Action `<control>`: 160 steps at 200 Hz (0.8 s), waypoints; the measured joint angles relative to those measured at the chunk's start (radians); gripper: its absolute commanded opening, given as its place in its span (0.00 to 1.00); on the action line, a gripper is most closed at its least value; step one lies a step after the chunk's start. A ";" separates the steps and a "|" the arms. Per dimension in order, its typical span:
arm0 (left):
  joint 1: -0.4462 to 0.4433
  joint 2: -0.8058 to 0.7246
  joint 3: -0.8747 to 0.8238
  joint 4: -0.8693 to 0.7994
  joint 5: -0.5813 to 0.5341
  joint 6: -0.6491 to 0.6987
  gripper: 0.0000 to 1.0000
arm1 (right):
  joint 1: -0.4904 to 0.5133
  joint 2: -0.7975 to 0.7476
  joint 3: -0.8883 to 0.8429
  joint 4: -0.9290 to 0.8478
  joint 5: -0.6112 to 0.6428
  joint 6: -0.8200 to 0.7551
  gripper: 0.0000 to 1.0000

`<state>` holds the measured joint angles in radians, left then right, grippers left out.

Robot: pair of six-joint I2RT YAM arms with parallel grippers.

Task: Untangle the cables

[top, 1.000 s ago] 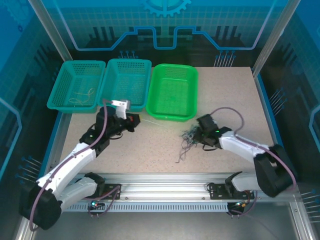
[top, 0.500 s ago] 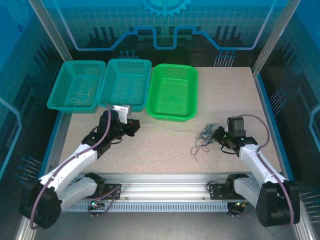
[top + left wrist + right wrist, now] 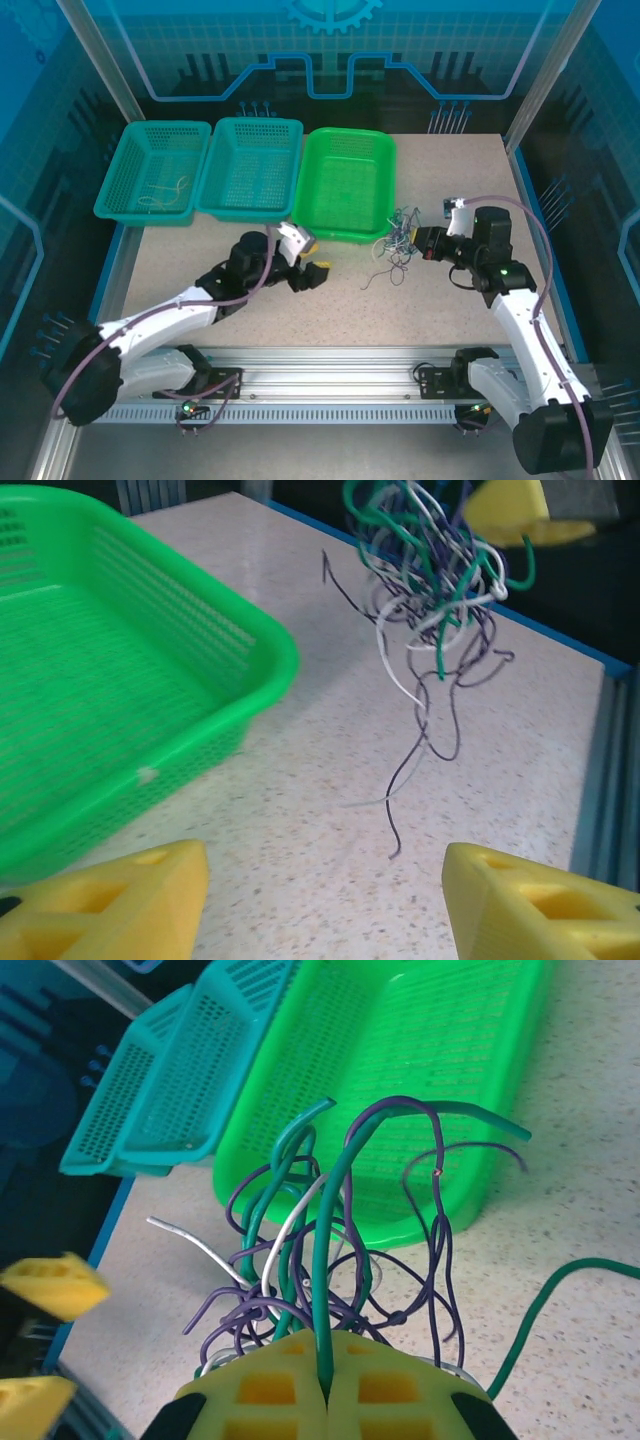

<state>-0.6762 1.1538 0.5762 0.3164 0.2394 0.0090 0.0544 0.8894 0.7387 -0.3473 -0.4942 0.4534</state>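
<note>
Now right tool (image 3: 425, 243) is clenched on the cables (image 3: 398, 235); bundle carried from the middle of the worktop (image 3: 330, 310) to just beside the green basket (image 3: 350, 133), loose ends trailing down. Left tool (image 3: 312, 260), spread and empty, has swung over from the teal baskets (image 3: 258, 121) to face the bundle. Judgement: set up for pulling one strand free.

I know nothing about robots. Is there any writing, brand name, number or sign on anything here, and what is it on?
There are no readable words, numbers or brand names in any view.
The only sign is a gear-shaped emblem on the blue back wall, cut off at the top edge and with no lettering.
The green basket and the cables carry no labels or markings.
</note>
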 measured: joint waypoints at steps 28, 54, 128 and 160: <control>-0.012 0.173 0.047 0.127 0.114 -0.045 0.69 | 0.018 0.000 0.031 -0.021 -0.019 -0.009 0.00; -0.031 0.342 0.078 0.346 0.185 -0.183 0.71 | 0.028 -0.005 0.043 -0.027 -0.020 -0.010 0.00; -0.111 0.646 0.171 0.666 0.139 -0.413 0.39 | 0.064 -0.010 0.043 -0.032 -0.019 0.002 0.00; -0.110 0.662 0.193 0.694 0.110 -0.423 0.00 | 0.068 -0.023 0.043 -0.039 0.009 0.015 0.00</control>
<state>-0.7864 1.8160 0.7689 1.0103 0.3496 -0.4145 0.1223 0.8661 0.7818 -0.3859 -0.4854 0.4683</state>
